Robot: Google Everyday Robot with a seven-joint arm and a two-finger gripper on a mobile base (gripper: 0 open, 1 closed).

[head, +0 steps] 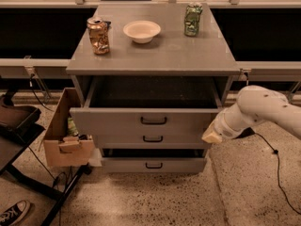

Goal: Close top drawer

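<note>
Top drawer [117, 121] stands pulled out just left of the gripper [212, 135] — whether that is spread or closed I cannot tell — and an off-centre push at this right corner might skew and jam it.

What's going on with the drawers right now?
The robot's arm reaches in from the right, and its gripper sits at the lower right corner of the top drawer front. I cannot tell whether it is touching the panel. That drawer is pulled well out, so it has not been closed yet. Two cans and a bowl stand on the cabinet top.
</note>
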